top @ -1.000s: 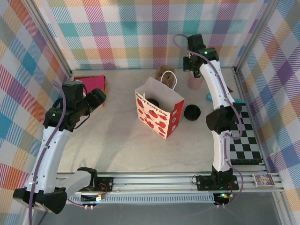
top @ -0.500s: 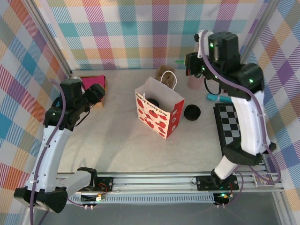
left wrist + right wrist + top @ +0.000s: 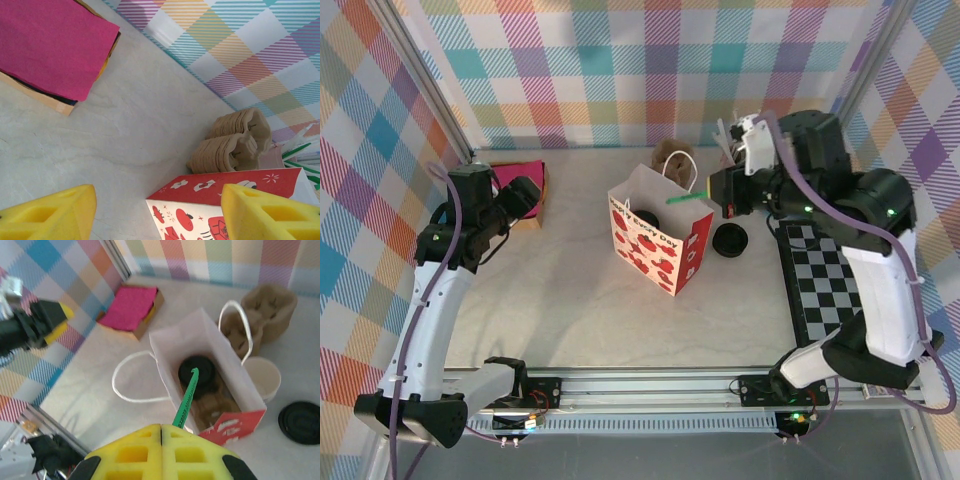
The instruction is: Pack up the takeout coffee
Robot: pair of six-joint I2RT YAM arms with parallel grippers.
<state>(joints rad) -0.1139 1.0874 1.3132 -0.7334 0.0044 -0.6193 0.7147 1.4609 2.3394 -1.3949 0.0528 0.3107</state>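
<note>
At the far left of the overhead view, the left claw (image 3: 523, 196) hangs beside the pink napkins (image 3: 520, 172). Its yellow fingers (image 3: 50, 212) are spread wide apart.

In the middle of the table (image 3: 560, 290) stands the red-and-white bag (image 3: 660, 240), open at the top. The coffee (image 3: 197, 373) sits down inside it, with only its black lid showing, well apart from the left claw. Brown cup carriers stand just behind the bag.

Over the bag's right edge is the right claw (image 3: 161, 440), its fingers pressed together on a green straw (image 3: 185, 399). In the wrist view the straw reaches out over the bag's mouth, and its tip lies across the coffee's lid. Whether they touch cannot be told. The coffee is thus below and just ahead of this claw.

Right of the bag are an open cup (image 3: 262, 376) and a loose lid (image 3: 730, 240), and at the far right a checkered mat (image 3: 835, 290).
</note>
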